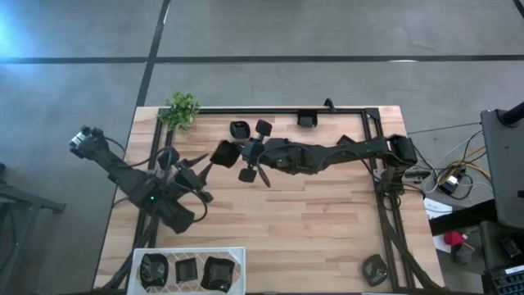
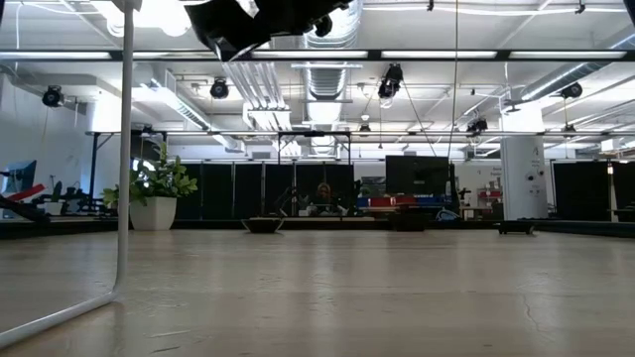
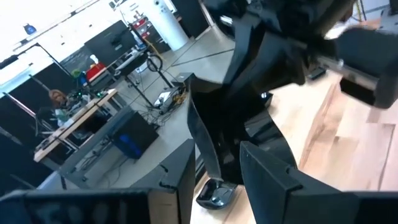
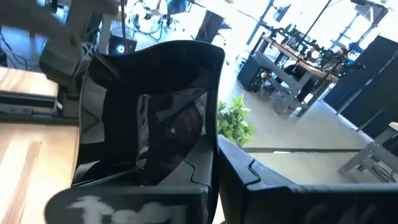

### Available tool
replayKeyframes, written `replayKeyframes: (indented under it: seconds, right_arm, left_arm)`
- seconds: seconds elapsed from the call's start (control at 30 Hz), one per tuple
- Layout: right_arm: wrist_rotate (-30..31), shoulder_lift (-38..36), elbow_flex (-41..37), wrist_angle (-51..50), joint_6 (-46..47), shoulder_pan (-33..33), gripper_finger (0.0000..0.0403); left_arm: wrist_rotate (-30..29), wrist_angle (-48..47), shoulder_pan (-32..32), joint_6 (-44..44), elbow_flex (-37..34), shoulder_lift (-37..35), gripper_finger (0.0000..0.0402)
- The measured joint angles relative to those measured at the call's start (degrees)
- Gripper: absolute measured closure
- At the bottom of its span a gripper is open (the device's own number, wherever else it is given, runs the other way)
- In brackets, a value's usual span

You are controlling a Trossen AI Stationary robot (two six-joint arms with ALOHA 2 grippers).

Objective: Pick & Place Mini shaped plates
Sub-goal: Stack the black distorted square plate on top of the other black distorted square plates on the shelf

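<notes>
Glossy blk square plate [image 4: 155, 118], tilted, aloft.

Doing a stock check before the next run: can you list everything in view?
Mini shaped plates in the tray: three, glossy black, side by side.
Held plate: one, black, squarish, lifted over the table's back-left part.
Loose plates: several, black; some near the back rail, one at the front right corner.
Tray: one, white, front left edge.
Plant: one, green, back left corner.
Table: one, light wood, with a black frame.
Person: one, at a desk beyond the table.
Right gripper: shut on the held plate.
Left gripper: open, empty, just left of that plate.
</notes>
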Motion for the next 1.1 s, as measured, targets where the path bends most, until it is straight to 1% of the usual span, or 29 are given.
replayKeyframes:
  seconds: [0.3,0.6,0.7,0.83,1.0,1.03,1.1]
  right_arm:
    - [-0.1,0.0,0.0,0.4,-0.3,0.0,0.0394]
    - [0.0,0.0,0.0,0.6,-0.5,0.0,0.0394]
    - [0.0,0.0,0.0,0.6,-1.1,0.0,0.0394]
    - [0.0,0.0,0.0,0.8,-1.1,0.0,0.0394]
    - [0.0,0.0,0.0,0.8,-1.1,0.0,0.0394]
    - [0.0,0.0,0.0,0.8,-1.1,0.0,0.0394]
    - [0.1,0.0,0.0,0.8,-1.0,0.0,0.0394]
  left_arm:
    - [-1.0,4.3,2.6,1.7,-3.1,0.0,0.0278]
    - [-0.4,7.3,5.5,1.7,-3.8,0.0,0.0278]
    - [0.6,7.4,6.0,1.7,-3.9,0.0,0.0283]
    - [0.8,7.7,6.3,1.6,-3.9,0.0,0.0316]
    - [0.9,7.9,6.4,1.6,-3.9,0.0,0.0384]
    - [0.8,7.9,6.4,1.6,-3.9,0.0,0.0393]
    - [0.8,7.9,6.4,1.6,-3.9,0.0,0.0396]
